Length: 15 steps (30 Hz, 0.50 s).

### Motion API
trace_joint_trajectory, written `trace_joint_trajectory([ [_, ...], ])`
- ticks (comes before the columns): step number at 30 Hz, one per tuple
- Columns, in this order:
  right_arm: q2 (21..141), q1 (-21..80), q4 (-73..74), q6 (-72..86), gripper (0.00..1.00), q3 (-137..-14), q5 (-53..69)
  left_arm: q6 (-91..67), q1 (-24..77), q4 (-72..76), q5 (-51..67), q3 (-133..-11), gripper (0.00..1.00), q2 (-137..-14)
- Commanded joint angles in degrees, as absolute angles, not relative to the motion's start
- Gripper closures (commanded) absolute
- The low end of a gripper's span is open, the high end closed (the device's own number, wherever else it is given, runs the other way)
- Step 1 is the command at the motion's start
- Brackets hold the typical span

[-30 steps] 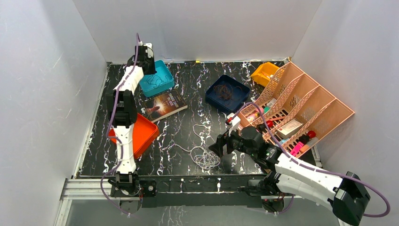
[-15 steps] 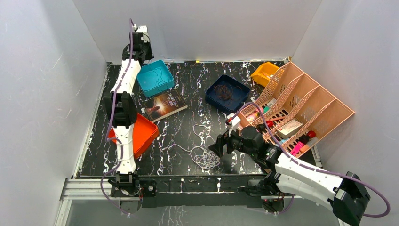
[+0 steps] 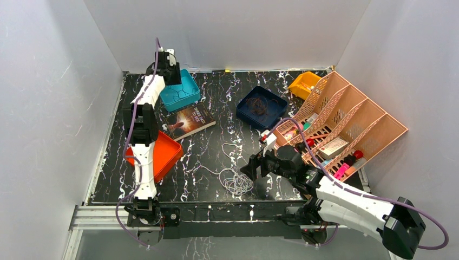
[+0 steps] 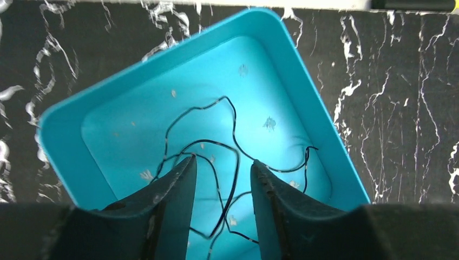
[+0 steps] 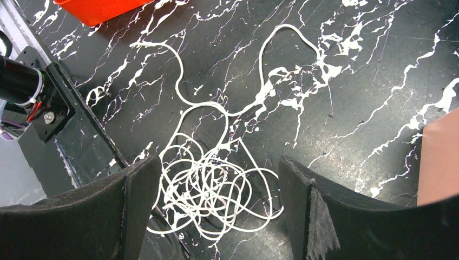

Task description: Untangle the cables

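A whitish cable [image 3: 234, 176] lies in a loose coil on the black marbled table, with loops trailing toward the back; it fills the right wrist view [image 5: 216, 189]. My right gripper [image 5: 219, 173] is open and hangs just above the coil, holding nothing. A thin black cable [image 4: 233, 157] lies inside the teal tray [image 4: 303, 70] at the back left [image 3: 181, 89]. My left gripper [image 4: 223, 165] is open above that tray with the black cable under and between its fingers. A dark brown cable [image 3: 260, 105] lies in the navy tray [image 3: 246, 116].
A book [image 3: 190, 120] lies beside an orange tray [image 3: 165, 154] on the left. A pink slotted organizer [image 3: 346, 124] with small items fills the right side. A yellow bin [image 3: 303, 84] stands at the back right. White walls enclose the table.
My left arm swung up and back half a second ago and has come back down over the teal tray. The right arm and the white cable have not moved.
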<state>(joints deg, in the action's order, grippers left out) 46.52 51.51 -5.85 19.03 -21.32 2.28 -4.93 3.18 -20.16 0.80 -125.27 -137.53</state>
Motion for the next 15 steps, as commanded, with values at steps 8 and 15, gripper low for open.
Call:
trace_joint_trajectory([
  [8, 47.4, 51.8, -7.9, 18.4, 0.12, -23.5, 3.4, -4.9, 2.8, -21.0, 4.6, -121.4, 0.35, -129.4],
  [15, 48.1, 51.8, -8.7, 18.9, 0.12, -23.5, 4.4, -4.4, 2.8, -21.8, 6.1, -116.9, 0.21, -123.4],
])
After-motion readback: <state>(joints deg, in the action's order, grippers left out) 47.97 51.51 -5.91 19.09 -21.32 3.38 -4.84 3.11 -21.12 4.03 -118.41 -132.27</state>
